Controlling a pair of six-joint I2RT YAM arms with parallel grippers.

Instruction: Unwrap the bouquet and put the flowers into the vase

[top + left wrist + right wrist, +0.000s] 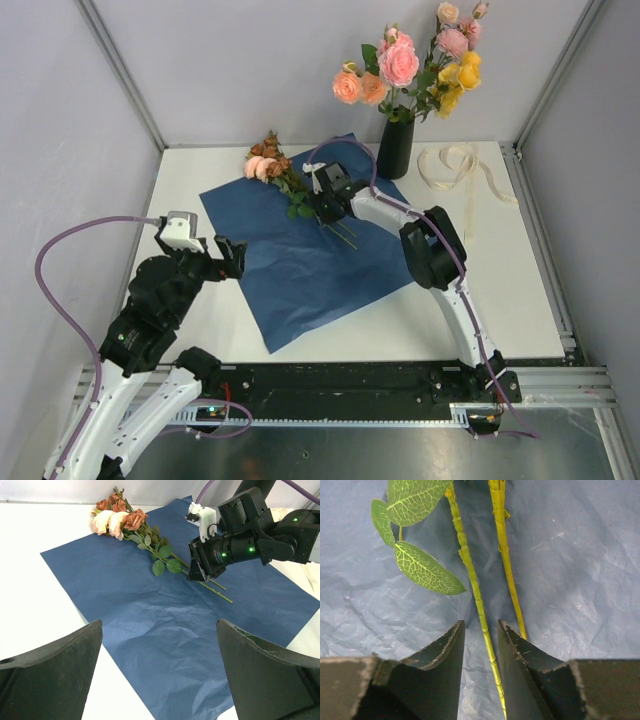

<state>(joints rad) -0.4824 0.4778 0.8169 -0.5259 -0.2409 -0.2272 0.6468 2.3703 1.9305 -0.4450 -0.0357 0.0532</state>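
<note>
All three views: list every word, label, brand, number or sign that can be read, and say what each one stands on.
No readable text in any of the three views.
Blue paper: plain, no print.
Vase: plain black, no label.
Right arm: only small green lights, no lettering that can be made out.

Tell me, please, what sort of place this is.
Probably a lab robot test cell: a white table walled by grey panels on metal framing, with two arms bolted to a rail at its near edge.
</note>
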